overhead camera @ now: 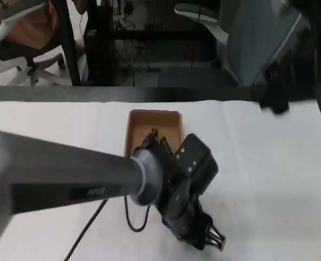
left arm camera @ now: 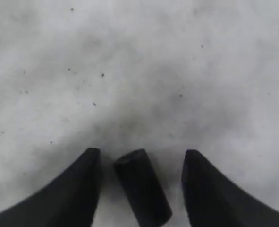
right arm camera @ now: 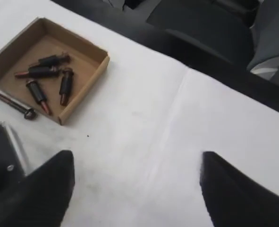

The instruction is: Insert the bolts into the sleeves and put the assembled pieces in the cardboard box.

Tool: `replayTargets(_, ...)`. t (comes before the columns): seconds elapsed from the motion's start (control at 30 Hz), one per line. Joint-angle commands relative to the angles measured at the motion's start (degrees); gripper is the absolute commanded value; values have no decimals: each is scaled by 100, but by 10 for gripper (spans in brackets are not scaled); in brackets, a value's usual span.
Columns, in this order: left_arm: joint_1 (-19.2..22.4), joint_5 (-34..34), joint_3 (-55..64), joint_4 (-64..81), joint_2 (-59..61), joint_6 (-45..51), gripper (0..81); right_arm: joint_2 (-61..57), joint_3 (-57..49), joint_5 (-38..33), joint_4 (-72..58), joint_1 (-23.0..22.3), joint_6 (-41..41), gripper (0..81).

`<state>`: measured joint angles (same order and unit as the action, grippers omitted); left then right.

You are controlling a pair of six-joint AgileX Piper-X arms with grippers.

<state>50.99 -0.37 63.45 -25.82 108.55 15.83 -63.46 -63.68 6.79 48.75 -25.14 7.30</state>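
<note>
On the white cloth lies a short black sleeve [left arm camera: 141, 189], between the fingers of my left gripper [left arm camera: 141, 153]. That gripper is open, with a gap on each side of the sleeve. In the high view the left gripper [overhead camera: 216, 240] points down at the cloth near the front edge, in front of the cardboard box [overhead camera: 128, 136]. The box [right arm camera: 85, 87] holds several assembled pieces [right arm camera: 45, 71]. A loose bolt [right arm camera: 14, 106] rests on the cloth just outside the box wall. My right gripper [right arm camera: 137, 156] hangs open and empty above the cloth, to the right of the box.
The left arm's thick grey tube [overhead camera: 57, 179] crosses the front left of the bench, and a black cable [overhead camera: 130, 220] loops beneath it. Behind the bench's dark far edge [overhead camera: 149, 92] stand chairs and desk legs. White cloth stretches right of the box.
</note>
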Motion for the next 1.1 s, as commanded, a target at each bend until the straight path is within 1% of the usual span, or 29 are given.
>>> replayTargets(0.0,22,-49,162,-533,327,90,256,498,587,-474,-416,16,-120,700)
replayTargets(0.03,22,-49,186,-701,328,90,97,663,828,-526,-531,16,-198,700)
replayTargets(0.07,22,-49,188,-888,328,71,22,763,967,-585,-605,16,-271,700)
replayTargets(0.1,22,-49,187,-1071,328,52,14,872,1115,-679,-673,16,-342,700)
replayTargets(0.23,38,-68,176,-1544,228,-261,18,1074,1458,-977,-896,16,-389,700)
replayTargets(0.3,96,-123,101,-1545,-56,-393,18,1028,1552,-1329,-971,16,-182,700)
replayTargets(0.37,106,-315,-26,-1504,-536,-437,18,887,1612,-1631,-1059,16,-61,700)
replayTargets(0.4,106,-384,-101,-1478,-770,-438,18,814,1618,-1749,-1089,16,50,676)
replayTargets(0.47,80,-537,-347,-1475,-1429,-481,18,571,1616,-1946,-1245,16,299,550)
replayTargets(0.5,49,-749,-511,-1461,-1783,-495,18,461,1616,-2102,-1390,16,397,519)
replayTargets(0.53,25,-944,-698,-1474,-2063,-509,18,308,1616,-2258,-1585,16,446,515)
replayTargets(0.6,-85,-1178,-1080,-1488,-2814,-510,18,-20,1568,-2537,-1874,2,408,542)
replayTargets(0.7,-366,-1234,-1750,-1552,-3945,-386,18,-717,1330,-2914,-1892,-70,479,542)
replayTargets(0.73,-459,-1234,-1923,-1551,-4243,-360,18,-963,1262,-3102,-1892,-142,688,542)
replayTargets(0.8,-731,-1234,-2303,-1551,-4954,-251,18,-1423,1120,-3177,-1848,-282,1026,539)
replayTargets(0.83,-885,-1234,-2449,-1551,-5307,-215,18,-1731,1004,-3176,-1779,-407,1415,539)
replayTargets(0.97,-1432,-1234,-2706,-1551,-6489,-212,18,-2617,632,-2887,-1634,-729,2343,539)
replayTargets(1.07,-1861,-1234,-2705,-1551,-7178,-252,18,-3220,289,-2390,-1636,-864,2878,539)
